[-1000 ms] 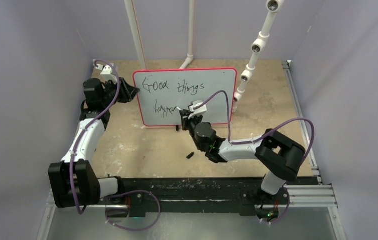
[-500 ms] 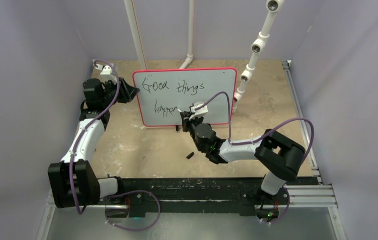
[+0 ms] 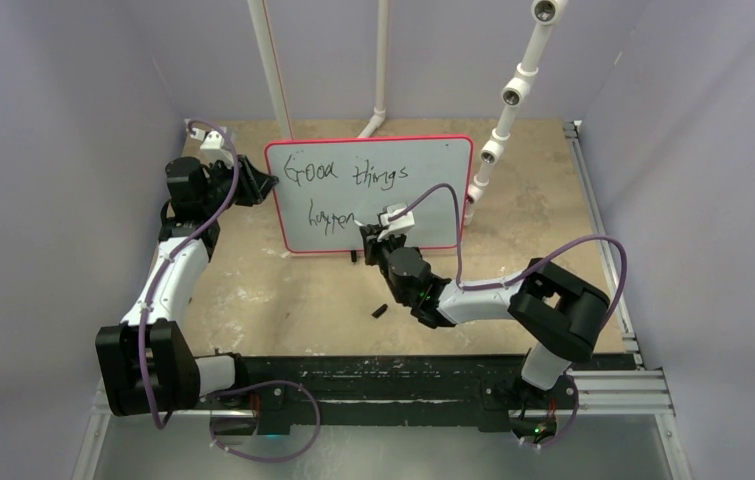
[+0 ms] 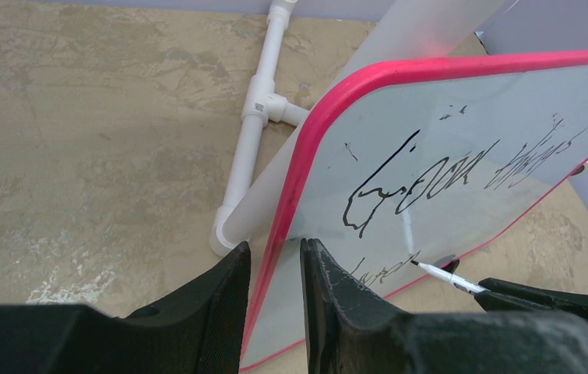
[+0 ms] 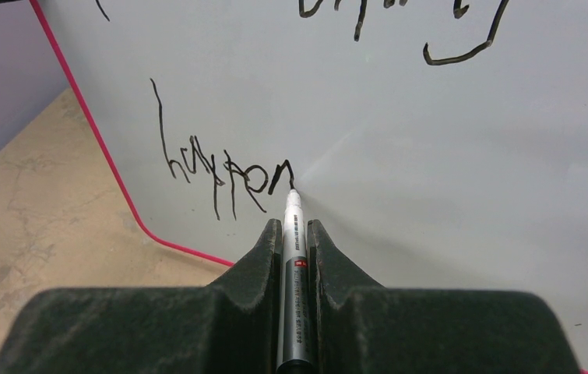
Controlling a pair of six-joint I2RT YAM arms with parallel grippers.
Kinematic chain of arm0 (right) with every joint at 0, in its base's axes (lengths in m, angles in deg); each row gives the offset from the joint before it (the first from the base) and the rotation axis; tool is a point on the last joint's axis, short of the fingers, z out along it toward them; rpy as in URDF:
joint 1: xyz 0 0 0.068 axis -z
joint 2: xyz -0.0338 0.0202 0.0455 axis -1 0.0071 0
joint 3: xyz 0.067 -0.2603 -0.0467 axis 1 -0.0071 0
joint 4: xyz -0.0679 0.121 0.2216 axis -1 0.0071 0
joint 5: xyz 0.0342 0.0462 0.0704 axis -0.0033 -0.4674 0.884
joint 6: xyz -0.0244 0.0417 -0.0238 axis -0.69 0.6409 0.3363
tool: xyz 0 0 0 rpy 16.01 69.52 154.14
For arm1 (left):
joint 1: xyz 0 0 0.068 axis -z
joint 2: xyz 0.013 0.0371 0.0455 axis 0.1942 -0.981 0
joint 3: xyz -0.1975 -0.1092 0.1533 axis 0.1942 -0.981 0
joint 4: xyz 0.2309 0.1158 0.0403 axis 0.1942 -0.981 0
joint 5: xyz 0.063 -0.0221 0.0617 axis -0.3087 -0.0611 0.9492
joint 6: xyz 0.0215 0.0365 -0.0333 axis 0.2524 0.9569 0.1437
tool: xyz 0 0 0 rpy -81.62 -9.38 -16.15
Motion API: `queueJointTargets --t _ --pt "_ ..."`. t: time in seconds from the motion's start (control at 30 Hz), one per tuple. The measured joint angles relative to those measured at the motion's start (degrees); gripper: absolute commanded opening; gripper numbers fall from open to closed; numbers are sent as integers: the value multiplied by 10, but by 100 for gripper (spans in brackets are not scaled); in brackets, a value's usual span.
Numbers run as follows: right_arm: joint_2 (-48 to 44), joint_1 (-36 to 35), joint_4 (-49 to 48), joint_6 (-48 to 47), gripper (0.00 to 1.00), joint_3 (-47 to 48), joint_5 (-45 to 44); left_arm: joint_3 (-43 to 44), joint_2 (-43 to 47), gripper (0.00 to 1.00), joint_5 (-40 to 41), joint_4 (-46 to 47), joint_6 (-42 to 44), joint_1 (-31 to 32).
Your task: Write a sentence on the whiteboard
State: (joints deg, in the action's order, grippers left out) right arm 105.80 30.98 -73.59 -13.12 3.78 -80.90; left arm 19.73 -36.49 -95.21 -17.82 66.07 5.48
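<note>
Two lines begun, the second part-written: marker tip at the end of "happen"

Whiteboard (image 3: 433,160) stands on its lower edge at the far middle of the table (image 3: 283,290), written face toward the arms; long axis runs left to right.
Sentence (image 3: 310,173) reads "Good things" on the upper line; the lower line so far reads "happen".

Left gripper (image 4: 275,253) sits at the board's left edge, one finger on the front face and one behind, the red rim clamped between them; judged to be steadying the board.
Right gripper (image 5: 289,226) is closed tight on the marker (image 5: 294,257), whose barrel lies along the slot between the fingers; the nib touches the board at the foot of the last "n".

Governing relation: the marker's long axis points from the near side away to the far side, roughly square to the board face; the writing line runs across it, left to right.
Bare board lies to the right of the nib along the lower line, and it reaches as far as the right rim; all ink on this line lies to the left.
Right arm is the nearer one to that bare stretch; the left arm is well apart from it, at the opposite edge.

Judgement: the word looks finished; the next strokes call for a sideways shift to the right with the nib kept on the face.
</note>
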Motion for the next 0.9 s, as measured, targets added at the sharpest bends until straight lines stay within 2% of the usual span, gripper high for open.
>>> queueJointTargets --t 0.6,0.9 --pt "0 -2 7 -9 0 -5 19 0 0 30 0 0 0 0" --pt "-57 -3 -27 -28 0 -45 18 0 0 30 0 0 0 0"
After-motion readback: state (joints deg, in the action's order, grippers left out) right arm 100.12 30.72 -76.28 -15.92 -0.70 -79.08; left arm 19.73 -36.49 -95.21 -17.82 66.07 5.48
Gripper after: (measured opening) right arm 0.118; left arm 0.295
